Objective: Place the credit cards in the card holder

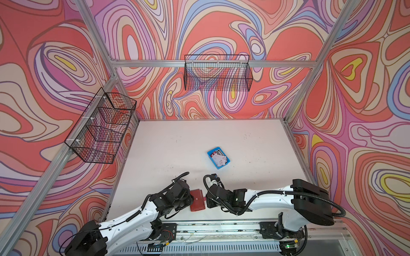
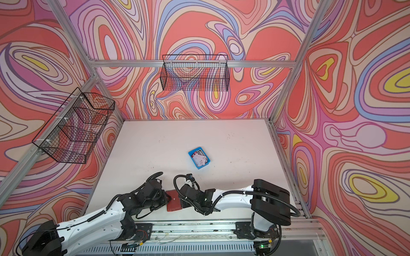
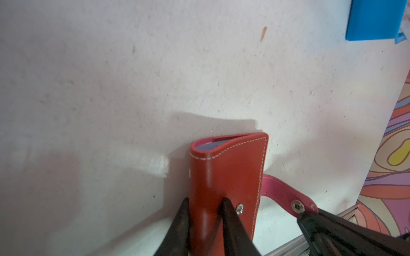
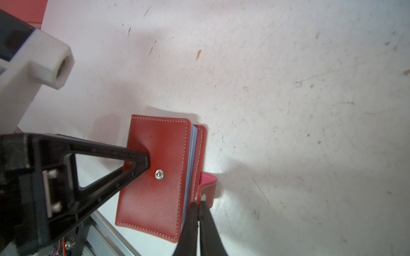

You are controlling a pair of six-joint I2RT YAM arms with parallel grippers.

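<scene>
The red card holder [image 1: 197, 201] [image 2: 174, 203] lies closed near the table's front edge, between both arms. My left gripper [image 3: 205, 200] is shut on its rounded spine, one finger on each side. The pink snap strap [image 3: 281, 190] hangs loose from the far side, and my right gripper [image 4: 198, 200] is shut on the strap's end by the snap. Clear sleeve pages show at the card holder's [image 4: 159, 159] open edge. The credit cards [image 1: 219, 158] [image 2: 200, 159], white with red and dark prints, lie piled in a small blue tray farther back.
The blue tray [image 1: 210, 153] [image 3: 375, 20] sits mid-table, right of centre. An aluminium rail [image 1: 221, 226] runs along the front edge just in front of the card holder. Black wire baskets hang on the back wall [image 1: 218, 73] and the left wall [image 1: 102, 128].
</scene>
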